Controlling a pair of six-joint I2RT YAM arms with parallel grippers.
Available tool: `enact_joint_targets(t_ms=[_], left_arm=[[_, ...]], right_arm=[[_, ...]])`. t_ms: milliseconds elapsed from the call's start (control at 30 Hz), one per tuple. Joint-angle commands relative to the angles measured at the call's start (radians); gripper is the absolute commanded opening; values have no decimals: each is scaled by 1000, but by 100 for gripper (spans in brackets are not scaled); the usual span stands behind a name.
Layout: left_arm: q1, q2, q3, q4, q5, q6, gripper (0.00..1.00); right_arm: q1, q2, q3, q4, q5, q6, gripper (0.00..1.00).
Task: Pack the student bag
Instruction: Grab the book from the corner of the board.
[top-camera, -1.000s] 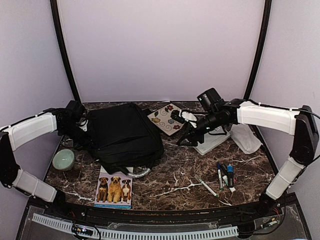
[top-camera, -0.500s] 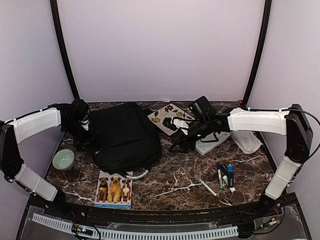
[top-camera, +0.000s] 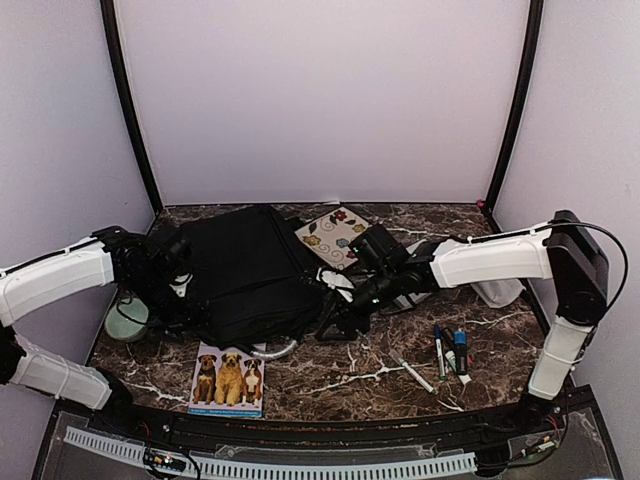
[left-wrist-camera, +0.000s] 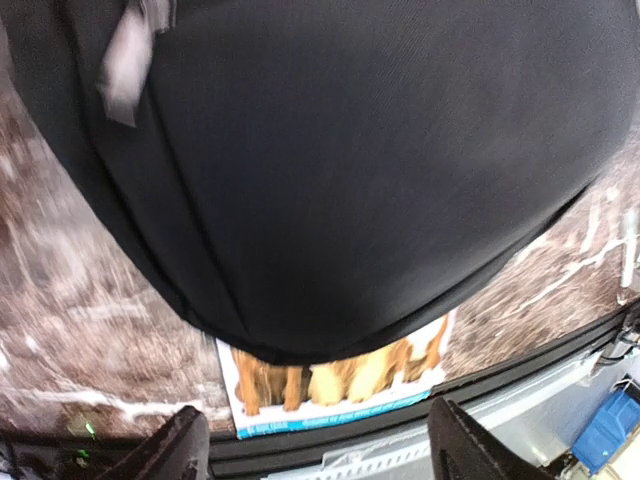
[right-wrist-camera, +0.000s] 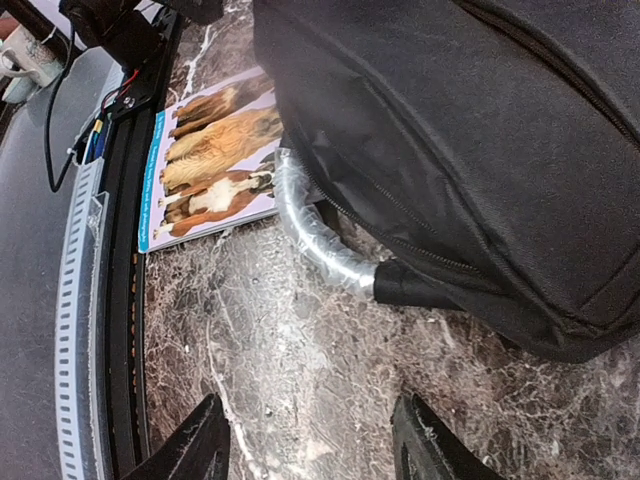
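Observation:
The student bag is a large black backpack lying flat on the marble table, its grey-white curved handle at the near edge. My left gripper is at the bag's left side, open. In the left wrist view its fingers frame nothing, with the bag ahead. My right gripper hovers at the bag's near right corner, open over bare marble. The right wrist view shows its fingertips apart, the handle and bag beyond them.
A booklet with dogs on its cover lies partly under the bag's near edge. A pale green bowl sits at the left. A floral notebook lies behind the bag. Markers, a pen and a white packet lie at the right.
My left gripper has opened and slid nearer along the bag's left side. The right arm has swung left from the floral notebook to the bag's near right corner.

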Motion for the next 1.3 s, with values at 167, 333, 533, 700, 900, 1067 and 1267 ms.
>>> enact_joint_targets(t_ms=[167, 333, 533, 700, 900, 1067, 1267], left_arm=[[-137, -2, -155, 12, -28, -131, 84], [-139, 36, -211, 85, -54, -137, 85], [-139, 34, -280, 215, 20, -159, 86], [-138, 47, -355, 297, 81, -186, 85], [-158, 24, -392, 387, 145, -221, 81], [-248, 9, -395, 480, 185, -293, 76], [-399, 34, -399, 625, 180, -407, 71]], right_arm=[[29, 22, -35, 75, -46, 27, 55], [36, 39, -18, 64, -43, 35, 55], [36, 33, -47, 53, -49, 21, 55], [34, 22, -80, 30, -19, -10, 55], [33, 25, -99, 7, -53, 3, 55], [18, 57, -97, 3, -37, 151, 59], [-44, 113, -108, 28, -174, 341, 60]])
